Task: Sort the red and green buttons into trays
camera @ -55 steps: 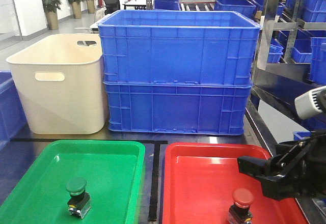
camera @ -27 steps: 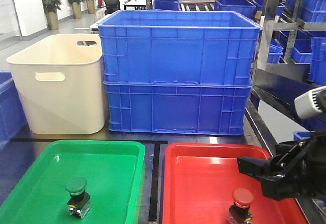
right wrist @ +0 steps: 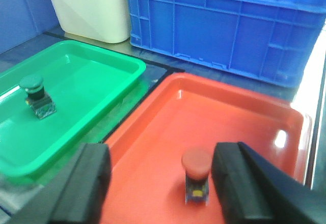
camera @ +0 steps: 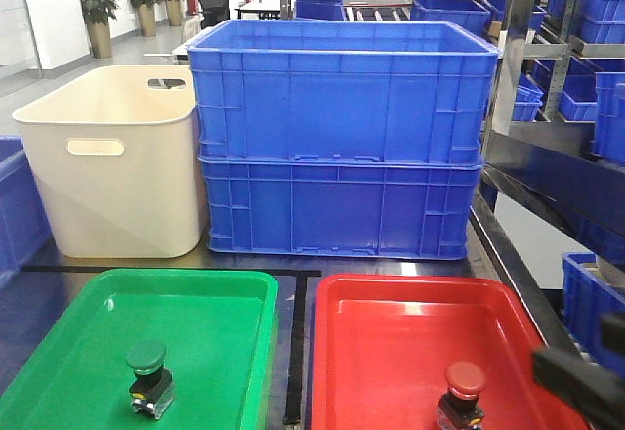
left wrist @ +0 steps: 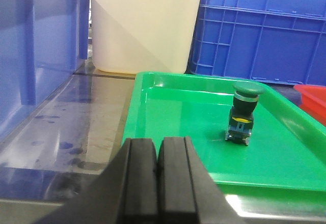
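**A:** How far along did the sorting look?

**B:** Finished, by my judgement. The green button stood upright inside the green tray, toward the tray's 6 o'clock end in the front view. The red button stood upright in the red tray, down at about 5 o'clock. Each colour sat in its matching tray, and I saw no other buttons on the counter, so nothing appeared left to place.

**A:** And the claws?

**B:** The right claw was spread wide, its two black fingers at 9 and 3 o'clock of the red button in the wrist view, clear of the cap on both sides. It held nothing. Whether it hung above the button or level with it, I couldn't tell.

**A:** The left one?

**B:** The left claw was pressed closed, pads together with nothing between them. It sat outside the green tray's near rim, with the green button well apart at roughly 1 o'clock.
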You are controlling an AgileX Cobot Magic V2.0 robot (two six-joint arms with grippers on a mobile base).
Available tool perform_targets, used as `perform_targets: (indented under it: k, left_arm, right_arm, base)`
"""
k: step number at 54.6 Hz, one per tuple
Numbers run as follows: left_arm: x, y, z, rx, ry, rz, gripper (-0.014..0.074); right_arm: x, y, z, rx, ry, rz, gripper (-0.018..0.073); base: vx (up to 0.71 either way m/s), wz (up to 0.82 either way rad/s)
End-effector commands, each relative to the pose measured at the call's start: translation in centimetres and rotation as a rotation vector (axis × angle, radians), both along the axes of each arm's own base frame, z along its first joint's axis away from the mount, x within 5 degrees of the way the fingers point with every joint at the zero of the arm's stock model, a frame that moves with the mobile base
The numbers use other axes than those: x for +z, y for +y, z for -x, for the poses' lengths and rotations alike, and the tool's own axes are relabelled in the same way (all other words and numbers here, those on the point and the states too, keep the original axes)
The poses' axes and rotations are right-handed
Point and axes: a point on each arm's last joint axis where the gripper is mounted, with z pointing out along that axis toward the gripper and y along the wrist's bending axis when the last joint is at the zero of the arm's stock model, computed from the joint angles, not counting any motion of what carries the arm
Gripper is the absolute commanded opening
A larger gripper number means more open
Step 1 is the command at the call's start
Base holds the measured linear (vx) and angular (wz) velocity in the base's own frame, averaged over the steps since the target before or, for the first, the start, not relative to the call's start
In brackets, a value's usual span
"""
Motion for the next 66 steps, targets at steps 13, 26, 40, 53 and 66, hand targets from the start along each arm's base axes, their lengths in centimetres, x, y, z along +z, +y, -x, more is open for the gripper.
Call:
perform_targets:
  k: [13, 26, 40, 53, 66]
  left_arm:
    - [1.4, -0.1, 0.2, -0.009, -0.103, 0.017, -0.0006]
    - [1.4, -0.1, 0.2, -0.009, -0.103, 0.017, -0.0006]
    - [1.4, -0.1, 0.2, -0.009, -0.103, 0.017, -0.0006]
    - [1.4, -0.1, 0.2, -0.009, -0.102, 0.017, -0.0006]
    - [1.4, -0.1, 0.2, -0.009, -0.099, 0.017, -0.0006]
  right_arm:
    - [-5.3, -2.6, 4.8, -0.113, -0.319, 0.032, 0.0119]
    - [-10.5, -3.7, 5.3, -0.229, -0.389, 0.001, -0.0013]
    - [-15.8, -5.0, 5.8, -0.425, -0.374, -0.092, -0.0011]
    - [-16.7, -5.6, 7.1, -0.517, -0.388, -0.073, -0.001]
    - [-16.6, -5.7, 7.1, -0.533, -0.403, -0.074, -0.0009]
  base:
    - [0.0, 0.0]
    - [0.0, 0.0]
    - [0.0, 0.0]
    - [0.0, 0.0]
    - [0.0, 0.0]
